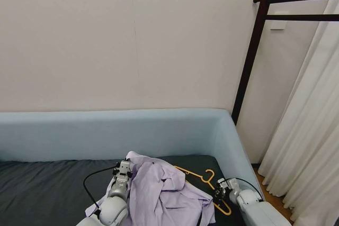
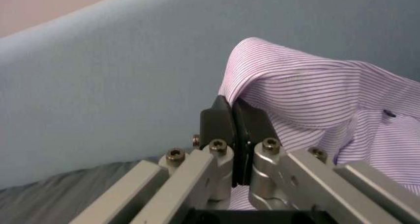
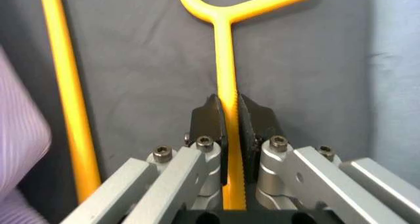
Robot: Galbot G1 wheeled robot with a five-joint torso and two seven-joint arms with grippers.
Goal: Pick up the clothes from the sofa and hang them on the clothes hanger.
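A lilac striped shirt (image 1: 164, 191) lies crumpled on the dark sofa seat (image 1: 47, 189). My left gripper (image 1: 123, 169) sits at the shirt's left edge; in the left wrist view the left gripper (image 2: 233, 117) is shut on a raised fold of the shirt (image 2: 308, 94). An orange hanger (image 1: 207, 179) lies partly under the shirt, at its right side. My right gripper (image 1: 220, 188) is at the hanger's right shoulder. The right wrist view shows the right gripper (image 3: 231, 120) shut on the hanger's straight bar (image 3: 225, 62), just below the hook.
The pale blue sofa back (image 1: 106, 133) and right armrest (image 1: 233, 149) enclose the seat. A dark wooden clothes rack (image 1: 254, 46) stands behind the armrest at the right, with white curtains (image 1: 312, 130) beside it.
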